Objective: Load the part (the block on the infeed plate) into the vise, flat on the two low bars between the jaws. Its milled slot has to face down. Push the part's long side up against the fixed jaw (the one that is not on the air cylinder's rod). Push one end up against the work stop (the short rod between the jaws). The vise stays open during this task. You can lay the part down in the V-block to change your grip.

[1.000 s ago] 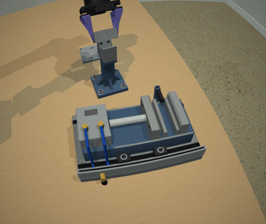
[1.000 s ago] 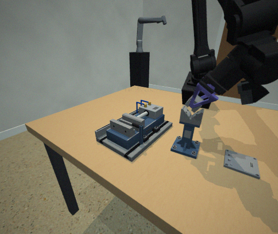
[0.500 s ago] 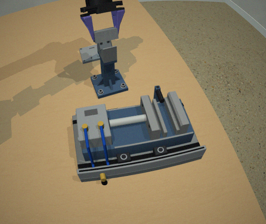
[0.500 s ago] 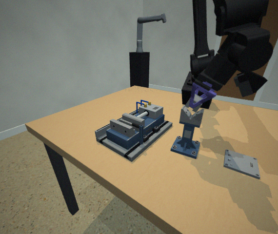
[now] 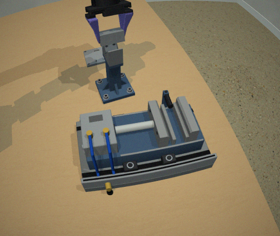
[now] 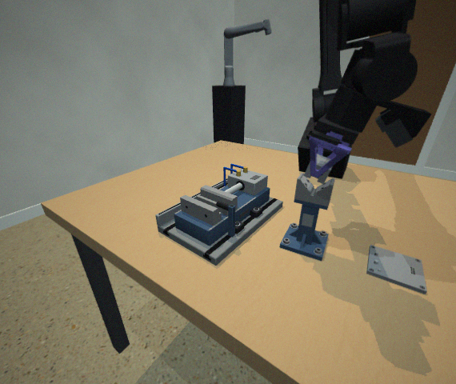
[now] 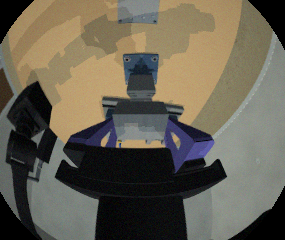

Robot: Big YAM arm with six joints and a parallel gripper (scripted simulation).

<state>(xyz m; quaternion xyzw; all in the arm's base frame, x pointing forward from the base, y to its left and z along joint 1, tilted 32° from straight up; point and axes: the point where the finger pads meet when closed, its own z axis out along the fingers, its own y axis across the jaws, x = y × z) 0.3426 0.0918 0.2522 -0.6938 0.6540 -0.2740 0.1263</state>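
Note:
My gripper [image 5: 111, 35], with purple fingers, is shut on the grey block part [image 5: 112, 35] and holds it just above the V-block [image 5: 113, 54] on its blue stand. In the exterior view the gripper [image 6: 321, 167] sits right over the V-block [image 6: 314, 192]. In the wrist view the part [image 7: 141, 124] fills the gap between the fingers. I cannot tell which way its slot faces. The vise [image 5: 169, 122] stands open, with the two low bars between its jaws bare. The work stop [image 5: 168, 100] is a short dark rod at the far end. The infeed plate [image 6: 396, 268] is bare.
The air cylinder body [image 5: 98, 132] with its white rod [image 5: 134, 126] and blue hoses sits at the vise's left end. A dark post with a grey pipe [image 6: 229, 111] stands behind the table. The table edge runs along the right.

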